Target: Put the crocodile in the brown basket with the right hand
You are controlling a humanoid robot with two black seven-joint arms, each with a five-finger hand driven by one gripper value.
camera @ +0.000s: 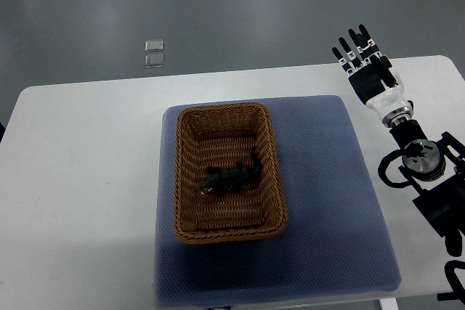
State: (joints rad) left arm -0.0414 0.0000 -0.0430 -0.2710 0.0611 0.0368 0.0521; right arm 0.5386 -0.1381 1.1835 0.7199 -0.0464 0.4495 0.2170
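We are finding the crocodile (231, 177) lying inside the brown basket (179, 179), flat on its woven floor near the middle. Its tail is pointing toward the basket's far right corner, and what we are taking for its head is pointing toward the near left. No part of it is hanging over the rim. The basket is sitting on a blue mat (327, 201), which is reaching out past it on every side. Our right hand (365, 67) is hovering well apart from the basket, off to its right and beyond its far edge. Its fingers are stretched straight and slightly apart, gripping nothing and pointing away from the basket. Our left hand is not showing anywhere around the basket. We are judging the placing step as done, since the toy is resting in the container and the hand is empty and clear of it. The next move, as we are reading it, is calling for no grasp at all. It only needs the right arm kept away from the basket's right wall, so that nothing is nudging the basket or the toy inside it.
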